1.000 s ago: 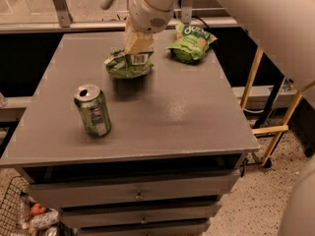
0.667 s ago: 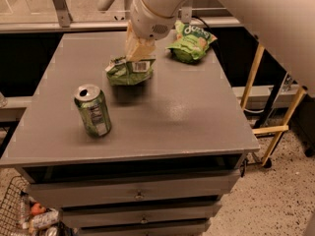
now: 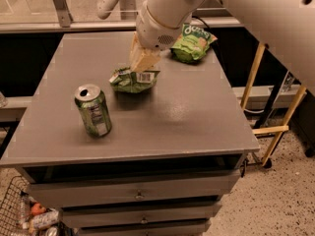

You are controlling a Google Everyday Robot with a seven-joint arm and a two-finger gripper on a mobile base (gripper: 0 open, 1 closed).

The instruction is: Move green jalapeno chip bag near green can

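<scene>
The green can (image 3: 93, 110) stands upright towards the near left corner of the grey worktop (image 3: 187, 117). Farther in, around the middle and close to the can, the green jalapeno chip bag (image 3: 132, 80) hangs crumpled just above the surface. The gripper (image 3: 142, 67) pinches its top edge from above. A brighter green bag (image 3: 192, 44) lies by the far right corner.

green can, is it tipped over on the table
No, the green can stands upright, silver top up, while the gripper holds the green jalapeno chip bag farther back.
</scene>
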